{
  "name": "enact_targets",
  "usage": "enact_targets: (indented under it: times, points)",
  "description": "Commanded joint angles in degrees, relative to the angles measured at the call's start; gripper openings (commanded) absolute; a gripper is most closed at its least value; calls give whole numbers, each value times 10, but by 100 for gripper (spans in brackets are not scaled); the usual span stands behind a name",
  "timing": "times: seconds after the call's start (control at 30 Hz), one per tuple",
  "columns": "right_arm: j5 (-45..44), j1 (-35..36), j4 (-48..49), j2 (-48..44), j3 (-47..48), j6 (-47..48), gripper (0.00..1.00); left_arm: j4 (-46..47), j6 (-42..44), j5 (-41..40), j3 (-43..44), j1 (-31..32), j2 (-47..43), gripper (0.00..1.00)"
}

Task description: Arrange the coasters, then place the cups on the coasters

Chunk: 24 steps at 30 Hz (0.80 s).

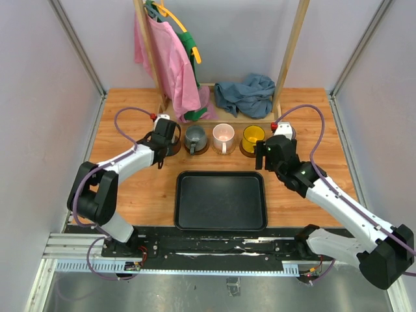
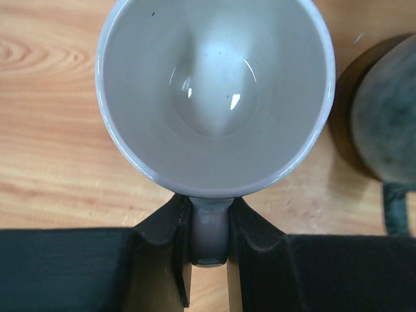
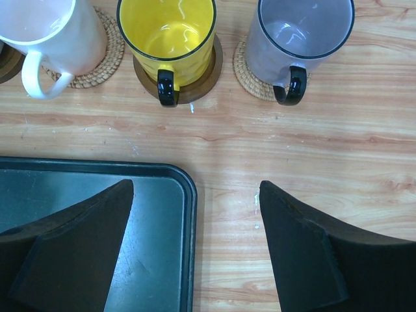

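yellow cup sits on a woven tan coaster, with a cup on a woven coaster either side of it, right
No. The right wrist view shows the yellow cup on a dark brown coaster; the pale pink cup and lavender cup beside it do stand on woven coasters.

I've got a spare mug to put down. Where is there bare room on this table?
Bare wood lies left of the black tray, and right of it beneath the right arm. The tray itself is bare. Crowded: the back row of cups on coasters.

Black tray on table; pink garment, blue cloth behind
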<state>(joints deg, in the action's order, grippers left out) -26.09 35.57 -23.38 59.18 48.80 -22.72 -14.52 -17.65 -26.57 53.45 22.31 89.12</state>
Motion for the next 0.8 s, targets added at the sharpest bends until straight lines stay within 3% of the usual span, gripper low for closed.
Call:
enact_targets:
  times: [0.0, 0.3, 0.77]
  points:
    - [21, -23, 14, 11, 20, 8, 80, 91, 14, 3, 55, -7, 20, 1]
    - [35, -28, 18, 24, 31, 8, 79, 93, 17, 20, 76, -12, 55, 1]
    - [53, -29, 17, 39, 29, 1, 80, 95, 28, 48, 29, -15, 25, 0]
